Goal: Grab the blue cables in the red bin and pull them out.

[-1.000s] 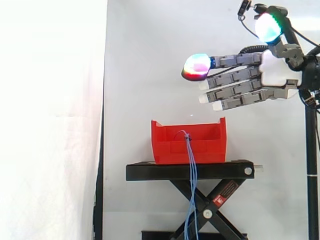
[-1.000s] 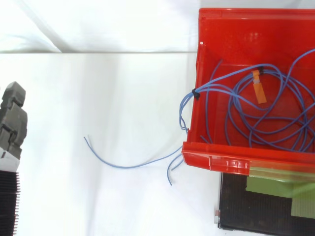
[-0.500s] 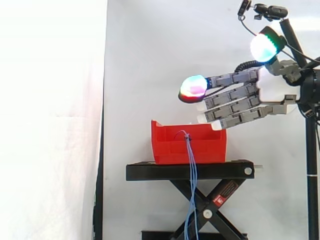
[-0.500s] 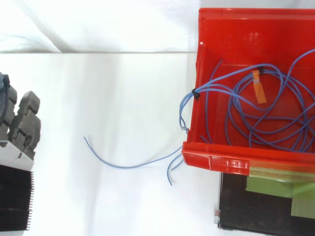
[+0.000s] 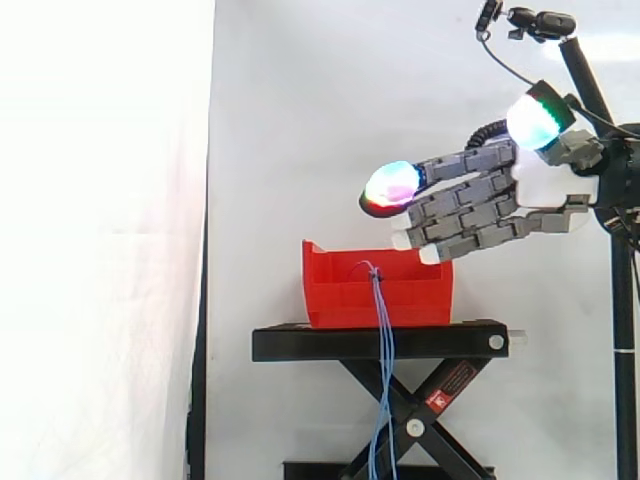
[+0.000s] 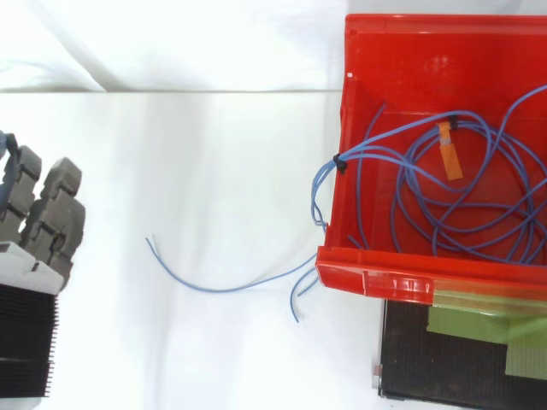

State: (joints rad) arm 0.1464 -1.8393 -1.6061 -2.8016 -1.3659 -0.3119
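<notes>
The hand (image 5: 545,190), blocky grey segments with glowing pads, sits upper right in the side view, fingers extended and slightly spread, holding nothing, tips in front of the red plastic bin. Open air lies between it and the bin. From above, thin blue cables (image 6: 367,152) coil loosely inside the bin at right, with an orange tag (image 6: 449,154). What looks like a black tie gathers strands at the left wall. From there they spill out and hang past the black stand (image 5: 300,345).
</notes>
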